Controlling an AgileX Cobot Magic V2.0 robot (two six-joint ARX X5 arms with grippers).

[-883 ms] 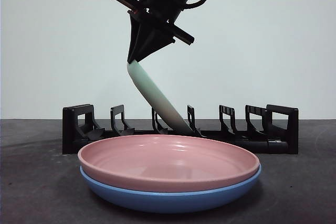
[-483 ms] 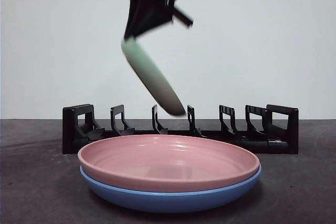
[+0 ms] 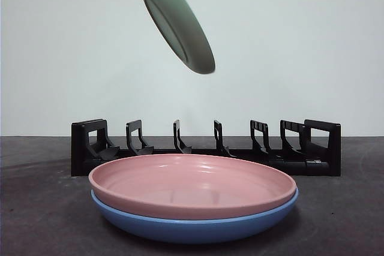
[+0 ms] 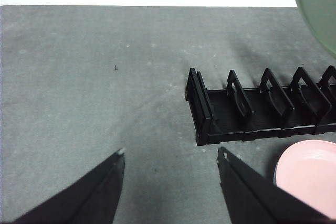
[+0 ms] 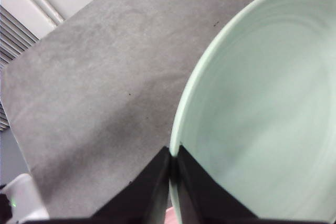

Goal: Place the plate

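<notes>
**Green plate held high above the rack**

The right gripper (image 5: 171,156) pinches the rim of the pale green plate (image 3: 176,19), its two black jaws closed on the edge with the plate's hollow face spreading away from them. In the front view the plate hangs tilted — upper edge cut off by the top of the picture, lower edge well above the black dish rack (image 3: 204,148), with clear air between them. The plate is smooth, mint-coloured, with a shallow well and a raised rim; its underside shows a faint foot ring.

Below the plate, the rack's upright dividers stand in a row, every slot free. In front of the rack a pink plate (image 3: 192,183) sits nested in a blue plate (image 3: 192,225) on the dark grey table (image 4: 79,77).

The left gripper (image 4: 170,158) hovers with its jaws wide apart over bare tabletop — just beside the rack's near end, holding nothing.
</notes>
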